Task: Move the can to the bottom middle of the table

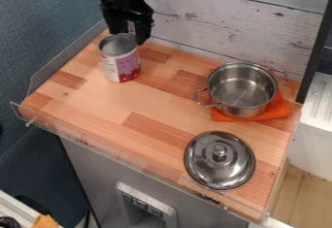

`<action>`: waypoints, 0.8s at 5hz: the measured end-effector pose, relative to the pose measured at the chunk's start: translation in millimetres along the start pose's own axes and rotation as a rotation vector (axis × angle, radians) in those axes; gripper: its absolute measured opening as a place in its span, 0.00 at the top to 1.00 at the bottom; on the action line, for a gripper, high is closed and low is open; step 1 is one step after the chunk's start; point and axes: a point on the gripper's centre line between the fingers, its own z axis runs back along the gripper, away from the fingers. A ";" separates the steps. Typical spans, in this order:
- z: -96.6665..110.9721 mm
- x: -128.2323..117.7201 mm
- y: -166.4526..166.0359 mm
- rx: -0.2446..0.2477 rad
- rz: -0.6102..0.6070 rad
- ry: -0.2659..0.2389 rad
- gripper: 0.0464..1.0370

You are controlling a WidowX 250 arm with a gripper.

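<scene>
Camera view: the tool hangs at the upper left of the wooden desk, its fingers spread apart with a gap visible between them, so that it is released and grips nothing. The can, metal-topped with a purple and red label, stands upright at the upper left of the desk, directly in front of the tool; whether the fingertips touch its rim cannot be told. At right, a two-handled steel pot rests on an orange cloth. Nearer the front edge, a round steel lid lies knob upward.
</scene>
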 end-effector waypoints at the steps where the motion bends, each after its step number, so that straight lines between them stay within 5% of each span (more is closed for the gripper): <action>1: -0.7 -22.8 -7.1 -0.014 0.024 0.060 0.04; 4: 22.4 -81.3 -34.8 -0.075 0.085 0.155 0.04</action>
